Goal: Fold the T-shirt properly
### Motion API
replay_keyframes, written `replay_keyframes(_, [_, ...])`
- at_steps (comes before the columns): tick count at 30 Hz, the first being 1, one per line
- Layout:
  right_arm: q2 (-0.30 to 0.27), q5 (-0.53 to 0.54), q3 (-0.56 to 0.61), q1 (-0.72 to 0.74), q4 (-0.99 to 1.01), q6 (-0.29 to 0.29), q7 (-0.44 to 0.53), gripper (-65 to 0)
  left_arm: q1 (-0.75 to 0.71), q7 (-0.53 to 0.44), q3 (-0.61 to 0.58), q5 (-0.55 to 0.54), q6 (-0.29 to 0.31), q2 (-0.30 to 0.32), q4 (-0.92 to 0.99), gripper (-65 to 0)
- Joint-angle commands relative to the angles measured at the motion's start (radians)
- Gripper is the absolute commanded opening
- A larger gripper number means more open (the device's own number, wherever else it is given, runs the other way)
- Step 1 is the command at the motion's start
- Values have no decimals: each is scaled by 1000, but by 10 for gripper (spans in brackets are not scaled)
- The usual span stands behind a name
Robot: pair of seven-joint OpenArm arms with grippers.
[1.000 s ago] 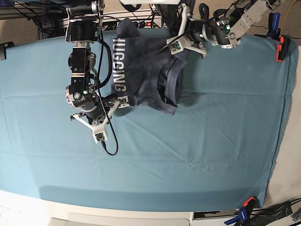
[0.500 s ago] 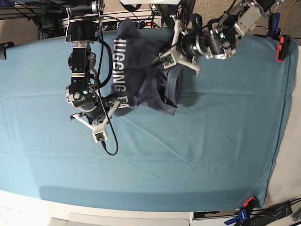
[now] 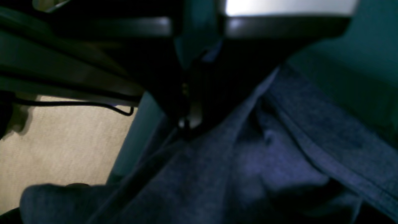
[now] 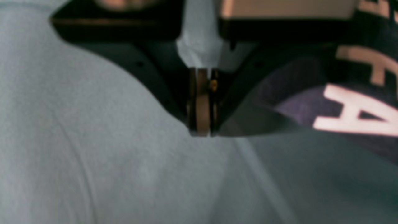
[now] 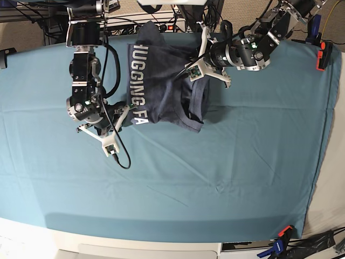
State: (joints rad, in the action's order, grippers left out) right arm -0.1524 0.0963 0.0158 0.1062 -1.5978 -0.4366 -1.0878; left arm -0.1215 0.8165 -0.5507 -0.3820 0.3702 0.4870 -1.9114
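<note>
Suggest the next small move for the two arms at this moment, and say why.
Probably draw the left gripper sideways to spread the bunched collar end. The T-shirt lies crumpled at the far edge of the teal tablecloth, and that gripper sits shut at a fold. The right gripper is shut over bare cloth beside the lettering, apparently holding nothing.

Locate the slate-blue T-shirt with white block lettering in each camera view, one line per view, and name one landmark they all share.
Base: the heathered slate-blue cotton T-shirt with white block lettering lies bunched at top centre, between the two arms.
Left wrist: plain blue folds fill the lower right; no lettering visible.
Right wrist: only an edge at the right, showing a white "A".
Shared landmark: the plain teal tablecloth under it.
</note>
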Motion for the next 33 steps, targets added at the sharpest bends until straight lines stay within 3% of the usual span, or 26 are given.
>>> replay_keyframes(1, [-14,13,-2,21,-16,-6,9,-650,9,-3,4,35,-7,4,-10,-650])
replay_keyframes(5, [-29,68,-2,21,-16,-55,-7,-650,17,-6,4,96,-34,4,-10,-650])
replay_keyframes(17, [-27,227,-2,21,-16,-130,-100,-650,186,-33,4,94,-51,3,69,-650])
replay_keyframes(23, [-27,367,-2,21,-16,-174,-178,-650,313,-64,4,93,-64,3,168,-650])
replay_keyframes(29, [-24,446,-1,4,-16,-181,-198,-650,425,-93,4,90,-68,-5,256,-650])
replay_keyframes(33, [-22,468,59,-22,-16,-185,-201,-650,483,-103,4,67,-87,-36,296,-650])
